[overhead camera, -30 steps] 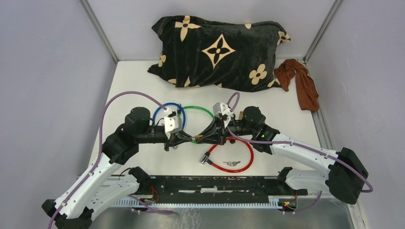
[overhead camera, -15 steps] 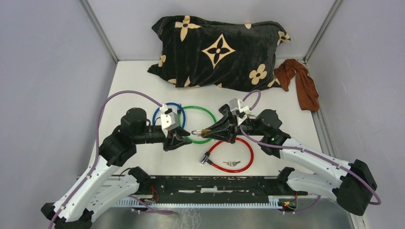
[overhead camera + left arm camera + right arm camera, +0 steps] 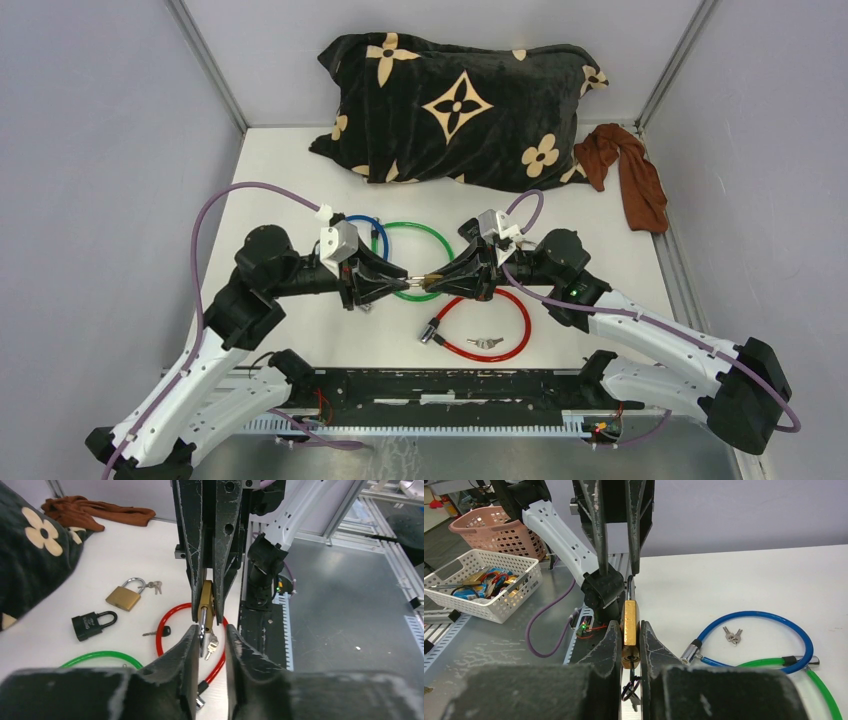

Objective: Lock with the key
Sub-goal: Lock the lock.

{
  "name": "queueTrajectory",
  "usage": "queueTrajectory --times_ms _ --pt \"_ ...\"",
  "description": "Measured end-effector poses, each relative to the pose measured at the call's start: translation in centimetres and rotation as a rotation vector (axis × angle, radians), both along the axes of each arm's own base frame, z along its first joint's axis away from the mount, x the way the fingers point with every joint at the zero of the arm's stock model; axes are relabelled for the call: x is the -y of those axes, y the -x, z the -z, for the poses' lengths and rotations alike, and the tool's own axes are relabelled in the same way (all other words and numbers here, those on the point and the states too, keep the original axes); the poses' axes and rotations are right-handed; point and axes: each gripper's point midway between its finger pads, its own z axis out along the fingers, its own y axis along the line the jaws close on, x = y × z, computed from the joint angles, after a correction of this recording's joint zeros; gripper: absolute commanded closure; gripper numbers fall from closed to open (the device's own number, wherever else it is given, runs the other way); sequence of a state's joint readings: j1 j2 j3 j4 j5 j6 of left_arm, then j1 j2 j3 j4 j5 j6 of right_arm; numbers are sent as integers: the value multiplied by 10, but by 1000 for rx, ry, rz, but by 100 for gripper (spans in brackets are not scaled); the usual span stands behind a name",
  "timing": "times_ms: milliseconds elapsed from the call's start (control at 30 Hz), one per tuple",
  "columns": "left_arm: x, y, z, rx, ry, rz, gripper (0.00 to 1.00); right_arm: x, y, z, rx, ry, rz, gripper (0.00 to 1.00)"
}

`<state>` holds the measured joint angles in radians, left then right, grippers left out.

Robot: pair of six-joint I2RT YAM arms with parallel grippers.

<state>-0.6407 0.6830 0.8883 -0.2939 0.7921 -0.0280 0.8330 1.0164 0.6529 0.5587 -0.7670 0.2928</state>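
Brass padlock held between 2 grippers, above the table.
The right gripper (image 3: 629, 626) is clamped on the flat sides of the small brass padlock (image 3: 629, 615), holding it clear of the white table (image 3: 600, 230), near the green cable loop (image 3: 420, 232). The left gripper (image 3: 211, 632) meets it tip to tip. Its jaws stand narrowly apart on either side of the silver shackle (image 3: 201, 629) without pinching it. A small silver key (image 3: 210, 646) hangs by the lock.

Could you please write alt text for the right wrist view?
The right tool clamps a brass padlock, seen edge-on, while the left tool faces it, jaws apart either side of the shackle. A blue cable lock and keys lie on the white table to the right.
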Motion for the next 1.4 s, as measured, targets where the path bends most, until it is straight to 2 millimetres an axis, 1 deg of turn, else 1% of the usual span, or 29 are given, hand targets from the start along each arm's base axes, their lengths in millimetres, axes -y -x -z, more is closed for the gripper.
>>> queueTrajectory --times_ms 33,67,133,233,300,333,400,433,600,633,767,900,1033,1267,1400 --pt "1 -1 -2 1 9 0 76 0 0 0 0 0 0 100" --pt "2 -1 -2 1 13 0 73 0 0 0 0 0 -1 100" --pt "3 -3 -1 -2 14 0 65 0 0 0 0 -1 -2 100" --pt "3 -4 1 -9 8 -1 57 0 0 -1 1 -1 -2 100" --pt "3 -5 5 -19 -5 -6 56 0 0 -1 1 -1 -2 100" --pt "3 -5 8 -23 -15 -10 57 0 1 -1 1 -2 -2 100" --pt "1 -7 15 -30 -39 -25 62 0 1 -1 2 -3 -2 100" --pt "0 -7 17 -30 -45 -25 66 1 1 -1 2 -3 -2 100" --pt "0 -7 19 -33 -55 -23 95 1 2 -3 5 -6 -3 100" --pt "0 -7 19 -30 -52 -22 98 1 2 -3 5 -7 -2 100" --pt "2 -6 16 -35 -34 -12 98 2 2 -4 9 -12 0 100" --pt "5 -5 21 -66 -10 -5 98 2 3 -5 5 -13 -3 100" --pt "7 -7 23 -90 27 -12 98 -2 3 -2 -13 -6 -7 100" --pt "12 -13 13 -101 114 -28 98 -2 -5 -11 -12 -44 37 100" --pt "14 -20 11 -99 168 -50 98 -5 -12 -14 -33 -70 65 100"
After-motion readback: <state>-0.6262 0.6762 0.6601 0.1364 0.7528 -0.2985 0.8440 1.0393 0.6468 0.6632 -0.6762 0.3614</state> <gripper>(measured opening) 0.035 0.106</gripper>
